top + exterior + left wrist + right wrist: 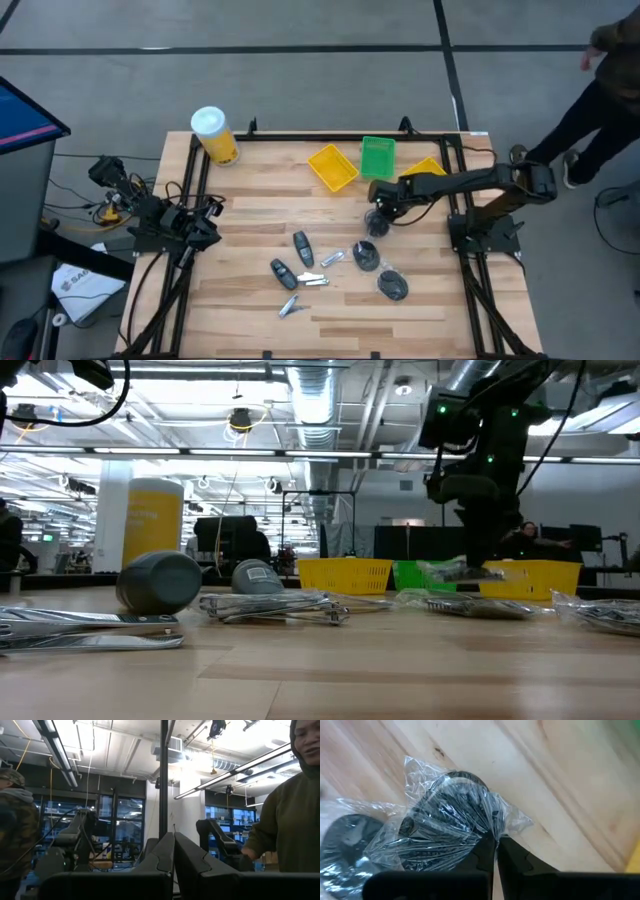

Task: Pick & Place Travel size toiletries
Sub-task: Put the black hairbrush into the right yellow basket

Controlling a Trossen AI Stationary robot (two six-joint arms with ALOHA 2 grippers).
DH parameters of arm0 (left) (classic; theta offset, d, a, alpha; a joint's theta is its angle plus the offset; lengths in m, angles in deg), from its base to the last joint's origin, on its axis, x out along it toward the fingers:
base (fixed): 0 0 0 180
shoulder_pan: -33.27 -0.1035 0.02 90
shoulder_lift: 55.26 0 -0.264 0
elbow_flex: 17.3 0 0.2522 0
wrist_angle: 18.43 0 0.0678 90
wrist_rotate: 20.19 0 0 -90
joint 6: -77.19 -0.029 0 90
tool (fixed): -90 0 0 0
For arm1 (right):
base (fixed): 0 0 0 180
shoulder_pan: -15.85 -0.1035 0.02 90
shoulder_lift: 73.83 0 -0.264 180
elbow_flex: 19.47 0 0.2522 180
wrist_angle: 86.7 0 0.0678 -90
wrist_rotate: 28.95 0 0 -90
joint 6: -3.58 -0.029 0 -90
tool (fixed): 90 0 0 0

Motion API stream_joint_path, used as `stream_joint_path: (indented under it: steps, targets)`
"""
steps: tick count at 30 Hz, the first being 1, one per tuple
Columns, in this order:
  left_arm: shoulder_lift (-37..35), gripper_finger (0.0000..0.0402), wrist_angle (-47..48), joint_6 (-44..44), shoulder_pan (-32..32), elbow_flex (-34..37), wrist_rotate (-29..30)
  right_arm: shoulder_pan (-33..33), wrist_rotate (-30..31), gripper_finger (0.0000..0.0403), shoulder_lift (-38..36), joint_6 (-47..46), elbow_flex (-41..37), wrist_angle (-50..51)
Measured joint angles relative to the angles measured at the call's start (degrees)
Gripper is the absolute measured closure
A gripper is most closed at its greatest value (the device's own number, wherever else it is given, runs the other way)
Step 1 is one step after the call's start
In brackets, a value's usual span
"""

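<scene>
The toiletries lie on the wooden table's middle. Two dark grey oblong pieces (302, 247) (283, 272) rest flat, with silver clippers (333, 258) (312, 280) (291, 307) beside them. Two round dark discs in clear wrap (366, 255) (392, 285) lie toward the right. My right gripper (377, 218) (495, 847) reaches in from the right and is shut on the wrap of a third disc (445, 815). In the low view this gripper (470, 572) stands before the trays. My left gripper (205, 215) (174, 857) waits shut at the table's left edge, pointing up into the room. My right gripper pinches the clear plastic wrap (489, 831) at the edge of the round dark disc between its two fingertips, coming from above and pointing down. The disc sits just beyond the fingertips inside the crinkled wrap. Whether it rests on the table or hangs just clear, I cannot tell.
A yellow tray (332, 166), a green tray (377, 157) and a second yellow tray (425, 168) stand along the far edge, the last partly under my right arm. A yellow canister with a white lid (214, 135) stands at the far left corner. A person (600, 90) stands beyond the right side.
</scene>
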Motion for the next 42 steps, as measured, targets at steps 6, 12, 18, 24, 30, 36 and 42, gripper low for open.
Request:
stream_joint_path:
  steps: [6, 12, 18, 24, 30, 36, 42]
  targets:
    - [0.0, 0.0402, 0.0, 0.0, 0.0, 0.0, 0.0, 3.7, -0.1, 0.0401, -6.7, -1.5, 0.0, 3.2]
    - [0.0, 0.0402, -0.1, 0.0, 0.0, 0.0, 0.1, 8.7, 0.0, 0.0402, -14.9, -5.0, 0.0, 4.2]
    - [0.0, 0.0402, -0.4, 0.0, 0.0, 0.0, 0.1, 15.8, 0.9, 0.0402, -22.0, -6.0, 0.1, 7.8]
    - [0.0, 0.0402, -0.4, -0.1, 0.0, 0.0, 0.1, 22.7, 7.0, 0.0402, -25.2, -6.5, 0.1, 17.3]
    - [0.0, 0.0402, -0.4, -0.2, 0.0, 0.0, 0.2, 28.8, 13.4, 0.0402, -24.9, -8.8, 0.1, 22.6]
    - [0.0, 0.0402, -0.4, -0.2, 0.0, 0.0, 0.2, 33.9, 14.4, 0.0402, -22.5, -11.2, 0.1, 24.5]
    - [0.0, 0.0402, -0.4, -0.2, 0.0, 0.0, 0.2, 36.7, 15.6, 0.0402, -17.6, -12.0, 0.1, 25.0]
